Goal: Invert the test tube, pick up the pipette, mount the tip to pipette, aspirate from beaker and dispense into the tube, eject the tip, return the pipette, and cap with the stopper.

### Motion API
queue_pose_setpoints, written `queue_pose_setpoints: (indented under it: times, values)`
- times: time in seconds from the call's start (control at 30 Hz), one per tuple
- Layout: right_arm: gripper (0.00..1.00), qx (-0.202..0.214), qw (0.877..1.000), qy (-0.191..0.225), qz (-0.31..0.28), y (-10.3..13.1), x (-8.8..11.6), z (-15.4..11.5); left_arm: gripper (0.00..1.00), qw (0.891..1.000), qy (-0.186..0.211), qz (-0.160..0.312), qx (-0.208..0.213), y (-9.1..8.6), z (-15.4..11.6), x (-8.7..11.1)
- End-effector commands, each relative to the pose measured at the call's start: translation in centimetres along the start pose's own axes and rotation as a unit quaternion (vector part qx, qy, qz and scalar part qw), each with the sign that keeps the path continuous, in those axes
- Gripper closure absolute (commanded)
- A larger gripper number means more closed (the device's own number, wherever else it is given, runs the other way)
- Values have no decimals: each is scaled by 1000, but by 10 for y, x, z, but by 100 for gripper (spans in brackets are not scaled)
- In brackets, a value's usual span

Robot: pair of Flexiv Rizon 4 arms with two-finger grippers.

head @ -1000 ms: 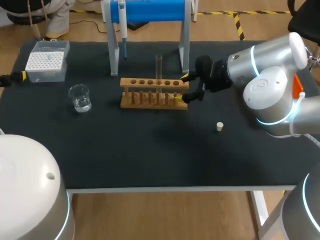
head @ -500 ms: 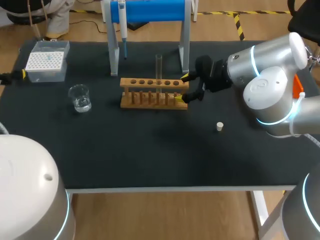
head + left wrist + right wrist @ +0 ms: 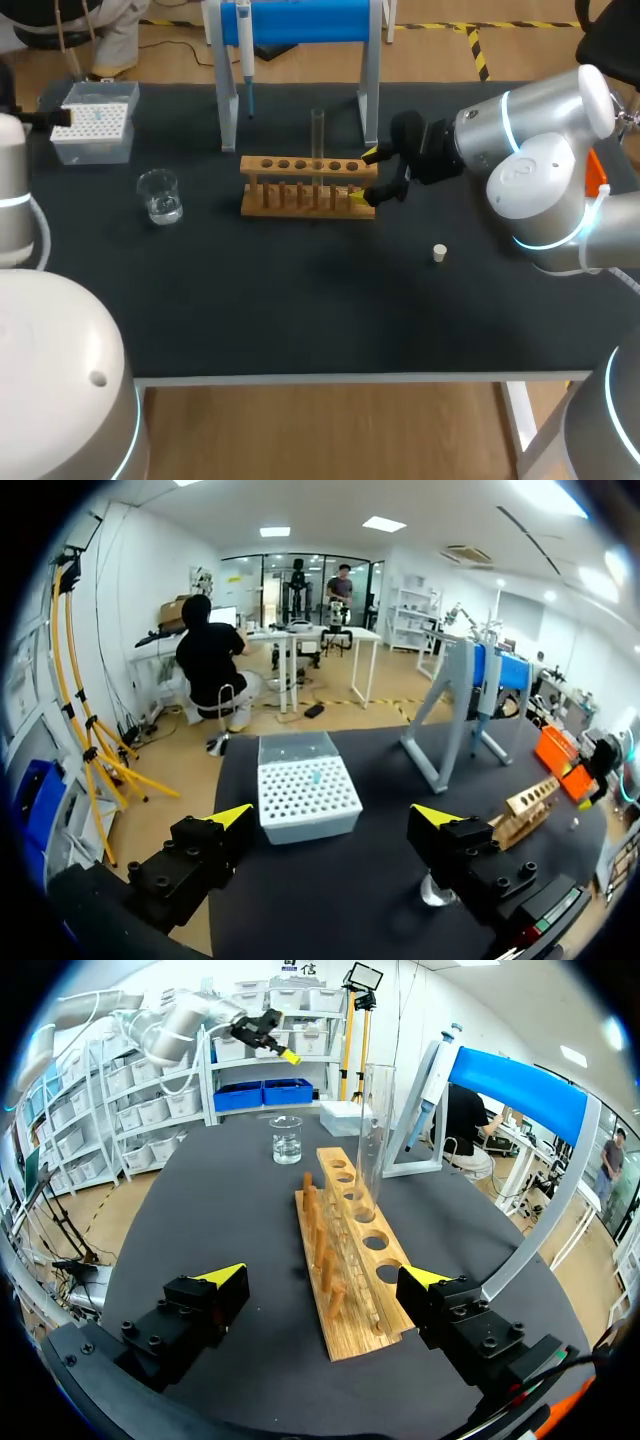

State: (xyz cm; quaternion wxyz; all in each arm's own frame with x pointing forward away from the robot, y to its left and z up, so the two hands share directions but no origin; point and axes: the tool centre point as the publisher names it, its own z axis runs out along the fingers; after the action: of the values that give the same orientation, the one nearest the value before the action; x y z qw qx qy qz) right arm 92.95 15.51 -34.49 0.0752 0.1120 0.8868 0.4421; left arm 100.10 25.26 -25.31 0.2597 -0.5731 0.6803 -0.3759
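Left fingers (image 3: pixel 232 815), wide, newly over black table (image 3: pixel 300 300) by tip box (image 3: pixel 92 122); right fingers (image 3: pixel 222 1278), wide, seemingly astride rack (image 3: pixel 307 185).

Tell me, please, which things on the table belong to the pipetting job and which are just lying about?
For the job: test tube, pipette, tip box, beaker, stopper.
Not handled, only holders: wooden rack, blue stand.
Just lying about: orange basket.

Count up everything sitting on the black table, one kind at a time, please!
Glass tube: 1
Wooden rack: 1
Glass cup: 1
Box of tips: 1
Pipette: 1
Blue stand: 1
Little stopper: 1
Orange basket: 1
Total: 8
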Motion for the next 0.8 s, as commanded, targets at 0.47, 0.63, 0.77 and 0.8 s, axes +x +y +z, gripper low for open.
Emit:
queue_pose_setpoints:
  times: [0.47,0.63,0.77,0.8]
  values:
    - [0,1,1000,1,0,0,0,-1,0,996,-3,-34,-80,7,113,-23]
    - [0,1,1000,1,0,0,0,-1,0,996,-7,-20,-86,7,120,-20]
    - [0,1,1000,1,0,0,0,-1,0,996,-13,-21,-89,8,125,-20]
    - [0,1,1000,1,0,0,0,-1,0,996,-14,-23,-88,8,126,-21]
